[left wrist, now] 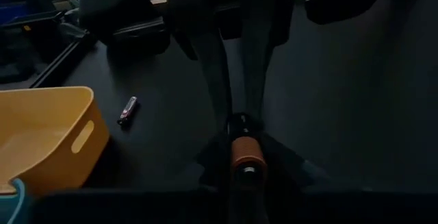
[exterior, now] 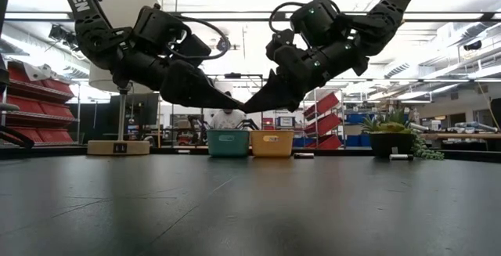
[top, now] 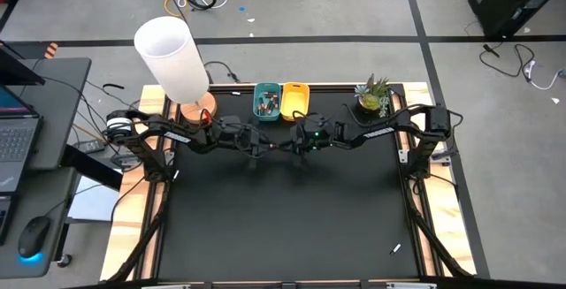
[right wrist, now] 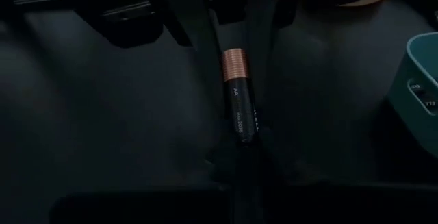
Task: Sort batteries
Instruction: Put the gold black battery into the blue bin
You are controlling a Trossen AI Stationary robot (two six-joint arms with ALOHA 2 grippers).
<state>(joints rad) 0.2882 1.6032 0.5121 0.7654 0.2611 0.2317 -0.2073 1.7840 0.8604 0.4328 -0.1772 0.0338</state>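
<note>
Mid-frame in the high view, above the black desk (top: pixel 283 227), the left pincer (left wrist: pixel 245 166) and right pincer (right wrist: pixel 241 138) meet tip to tip, both apparently pinching one AA battery (right wrist: pixel 237 94). For a clean handover, the receiving grip should be firm before the other releases. Teal bin (exterior: pixel 228 142) and yellow bin (exterior: pixel 272 142) wait behind; shelving fills the room.

"AA" is printed in white on the black battery (right wrist: pixel 239 94) clamped between the right gripper's (right wrist: pixel 241 131) fingers; the smaller print below it is unreadable. "TROSSEN" runs along both arms above the grippers.
</note>
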